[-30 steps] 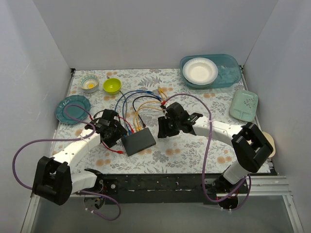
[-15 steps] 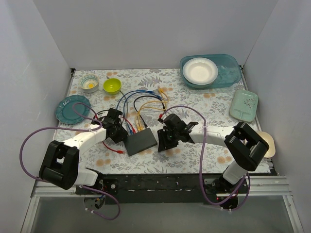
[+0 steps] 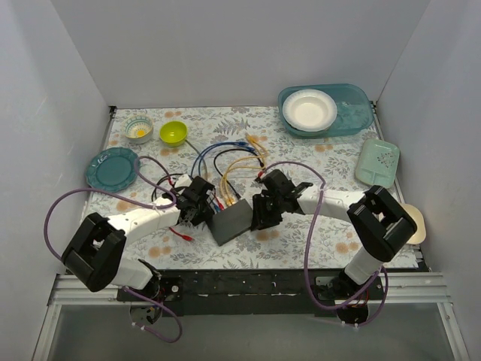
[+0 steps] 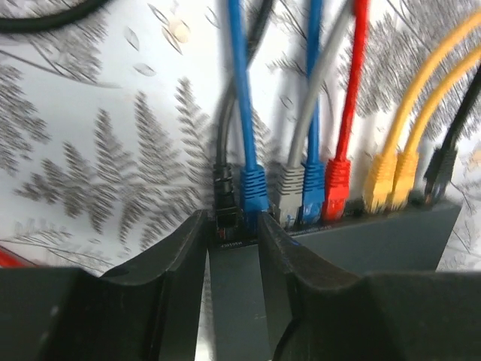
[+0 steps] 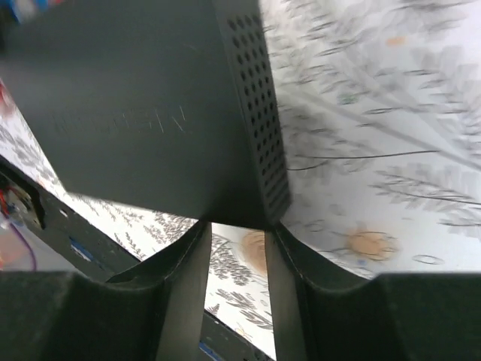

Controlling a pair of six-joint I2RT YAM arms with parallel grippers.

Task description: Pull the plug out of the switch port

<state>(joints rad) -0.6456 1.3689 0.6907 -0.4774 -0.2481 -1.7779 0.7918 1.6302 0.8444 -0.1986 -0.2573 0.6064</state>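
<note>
The switch (image 3: 231, 220), a flat black box, lies at the table's near middle with several coloured cables plugged into its far edge. In the left wrist view the plugs stand in a row on the switch (image 4: 361, 241): black plug (image 4: 225, 197), blue (image 4: 254, 188), grey, blue, red (image 4: 337, 180), two yellow, black. My left gripper (image 3: 201, 209) is open; its jaws (image 4: 231, 222) straddle the switch's left end, with the black plug at their tips. My right gripper (image 3: 262, 213) is open at the switch's right side; its fingertips (image 5: 237, 226) meet the corner of the switch (image 5: 143, 113).
A loose red plug (image 3: 183, 235) lies near the left arm. A teal plate (image 3: 113, 168), patterned bowl (image 3: 138, 128) and green bowl (image 3: 173, 133) stand at far left. A teal bin (image 3: 353, 120) with a white bowl and a mint tray (image 3: 377, 162) are at far right.
The left gripper has moved right with the switch, and the right gripper has moved down and toward the table's front edge. The switch has shifted a little right and turned, and the cables have shifted with it.
</note>
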